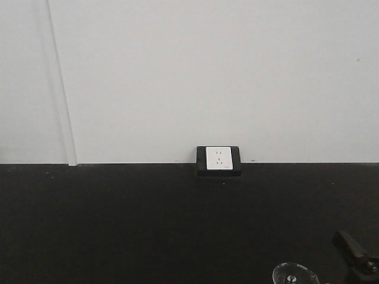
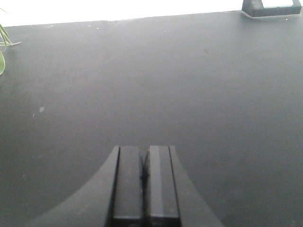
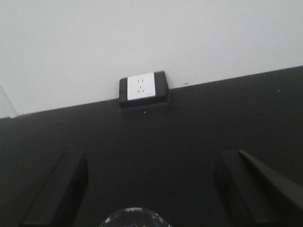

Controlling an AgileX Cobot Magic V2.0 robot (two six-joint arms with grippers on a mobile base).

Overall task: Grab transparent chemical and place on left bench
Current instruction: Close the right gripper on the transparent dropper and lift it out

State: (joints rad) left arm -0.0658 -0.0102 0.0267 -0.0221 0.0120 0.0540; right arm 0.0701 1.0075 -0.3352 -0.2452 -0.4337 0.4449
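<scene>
A clear glass vessel, the transparent chemical [image 1: 294,275], shows only its rim at the bottom edge of the front view, on the black bench [image 1: 118,225]. In the right wrist view its rim [image 3: 135,217] sits low between my right gripper's [image 3: 151,163] two wide-apart fingers [image 3: 66,184]; the gripper is open and touches nothing. A part of the right gripper [image 1: 355,254] shows at the front view's bottom right, just right of the glass. My left gripper [image 2: 143,161] is shut and empty over bare bench.
A white power socket in a black housing [image 1: 219,161] stands at the back of the bench against the white wall; it also shows in the right wrist view [image 3: 143,88] and the left wrist view [image 2: 270,7]. Green leaves [image 2: 4,45] poke in at far left.
</scene>
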